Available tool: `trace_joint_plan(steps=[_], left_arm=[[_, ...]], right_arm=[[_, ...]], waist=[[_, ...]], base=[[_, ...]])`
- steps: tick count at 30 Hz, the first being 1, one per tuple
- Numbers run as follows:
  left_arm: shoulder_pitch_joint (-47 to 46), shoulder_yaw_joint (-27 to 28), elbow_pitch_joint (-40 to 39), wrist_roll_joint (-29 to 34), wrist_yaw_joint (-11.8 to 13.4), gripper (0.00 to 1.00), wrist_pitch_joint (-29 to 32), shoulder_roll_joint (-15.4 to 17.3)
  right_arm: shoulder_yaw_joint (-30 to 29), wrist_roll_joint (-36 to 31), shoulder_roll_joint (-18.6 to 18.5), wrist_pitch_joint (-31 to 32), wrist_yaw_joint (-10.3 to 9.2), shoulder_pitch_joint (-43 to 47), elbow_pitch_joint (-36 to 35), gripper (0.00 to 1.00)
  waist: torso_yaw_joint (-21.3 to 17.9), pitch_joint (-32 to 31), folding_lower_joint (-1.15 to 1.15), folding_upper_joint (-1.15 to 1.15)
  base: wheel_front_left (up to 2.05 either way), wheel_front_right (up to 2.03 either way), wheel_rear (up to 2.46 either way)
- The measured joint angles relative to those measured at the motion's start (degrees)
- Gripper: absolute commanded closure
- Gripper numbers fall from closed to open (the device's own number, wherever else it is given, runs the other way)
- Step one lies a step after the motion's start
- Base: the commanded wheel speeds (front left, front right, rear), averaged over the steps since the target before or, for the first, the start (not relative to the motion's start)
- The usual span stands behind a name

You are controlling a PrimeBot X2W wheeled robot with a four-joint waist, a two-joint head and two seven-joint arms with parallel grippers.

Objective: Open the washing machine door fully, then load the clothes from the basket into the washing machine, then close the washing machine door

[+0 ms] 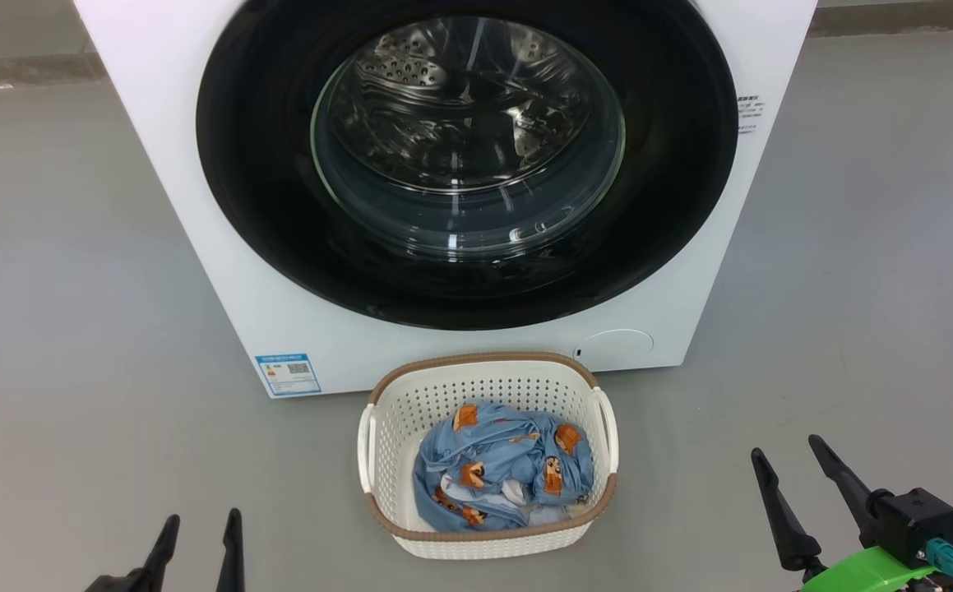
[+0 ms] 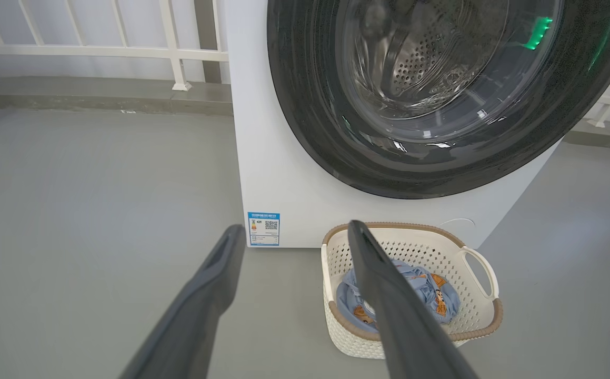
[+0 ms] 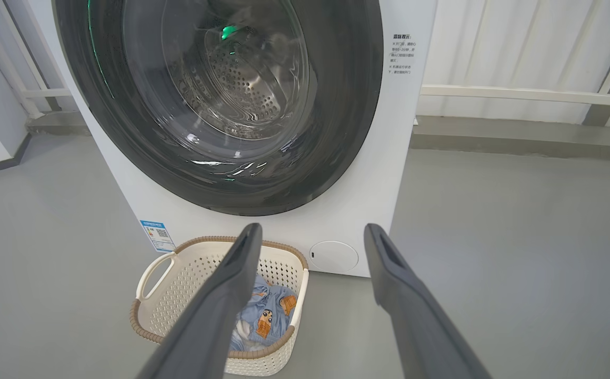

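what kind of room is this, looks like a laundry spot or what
Probably a laundry corner, perhaps a staged test space: a white front-loading washing machine stands on a plain grey floor, a basket of clothes sits before it, and a white railing runs behind.

Low on the washing machine front, at seven o'clock from the washing machine door: blue label sticker with QR code, print too small to read. At three o'clock: small dark lines of print, likewise illegible.

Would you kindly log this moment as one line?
door shut | clothes in basket | left fingers open, empty | right fingers open, empty
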Motion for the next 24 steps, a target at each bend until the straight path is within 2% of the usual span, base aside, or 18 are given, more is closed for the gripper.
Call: trace_joint_plan(steps=[24], left_arm=[[0.0, 0.1, -0.1, 0.3, 0.0, 0.00, 0.0, 0.2]], right_arm=[[-0.3, 0.0, 0.2, 0.0, 0.00, -0.7, 0.5, 0.00]], waist=[[0.5, -0.1, 0.00, 0.00]], base=[[0.00, 0.00, 0.00]])
